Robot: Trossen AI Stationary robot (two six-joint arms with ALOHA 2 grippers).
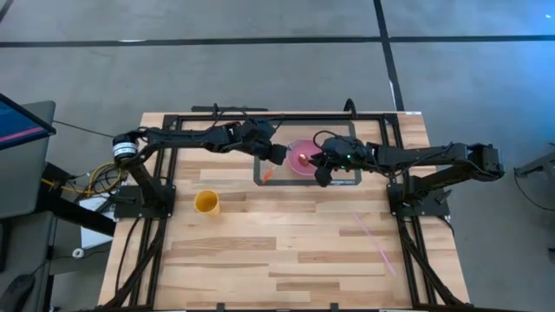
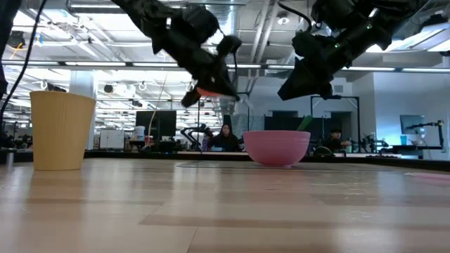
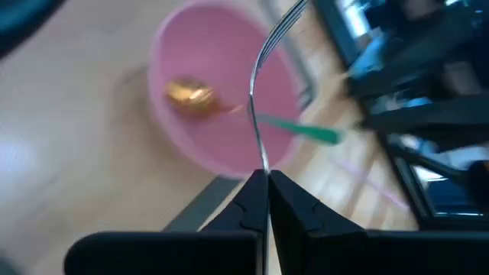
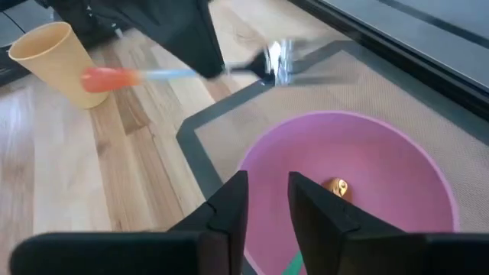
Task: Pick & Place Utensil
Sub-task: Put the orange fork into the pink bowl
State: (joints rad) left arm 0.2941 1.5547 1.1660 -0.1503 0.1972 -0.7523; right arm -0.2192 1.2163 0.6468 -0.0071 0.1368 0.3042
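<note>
cup [image 2: 62, 131]: yellow, near-left on worktop [image 1: 286, 251], closest to low camera
left tool [image 3: 267, 183]: clamped shut on fork [image 3: 263, 92], raised just left of pink bowl [image 1: 303, 159]
right tool [image 4: 267, 200]: slightly parted, empty, over bowl
bowl: holds gold spoon [image 3: 192, 95]

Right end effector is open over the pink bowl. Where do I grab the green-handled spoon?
Take the green handle where it leans out over the rim of the pink bowl, descending from above with the right end effector. The gold head lies low inside the bowl and is likely harder to pinch.
</note>
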